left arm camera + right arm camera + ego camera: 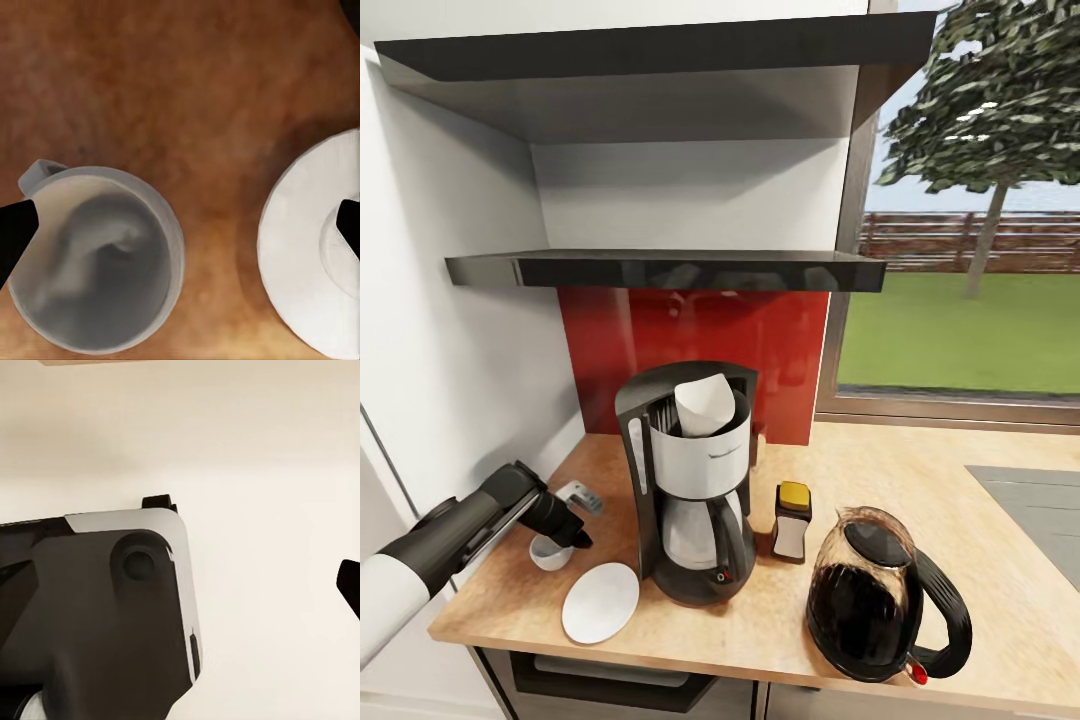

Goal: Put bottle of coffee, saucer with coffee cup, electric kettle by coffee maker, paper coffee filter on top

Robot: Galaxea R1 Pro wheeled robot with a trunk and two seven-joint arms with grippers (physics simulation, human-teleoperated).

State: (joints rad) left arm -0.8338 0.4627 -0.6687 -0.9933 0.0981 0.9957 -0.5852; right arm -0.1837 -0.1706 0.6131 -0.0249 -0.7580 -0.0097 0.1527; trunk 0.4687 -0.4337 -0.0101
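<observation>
The coffee maker [700, 490] stands on the kitchen countertop [880, 470], with the white paper coffee filter [706, 404] resting in its top. On one side of it stands the bottle of coffee [792, 520], with the electric kettle [880, 595] in front of that. The saucer [600, 602] lies flat on the machine's other side, and the coffee cup [546, 553] stands upright on the bare counter just beyond it. My left gripper [565, 538] hovers open right above the cup. In the left wrist view, its dark fingertips [15, 232] straddle the coffee cup [97, 259] and the saucer [315, 247]. The kitchen shelf [660, 268] is bare.
A white wall closes off the counter's left end, and a red backsplash [700, 345] stands behind the machine. A grey sink drainboard lies at the far right under the window. The right wrist view shows a pale surface, the robot's dark body [90, 615] and both fingertips [349, 585].
</observation>
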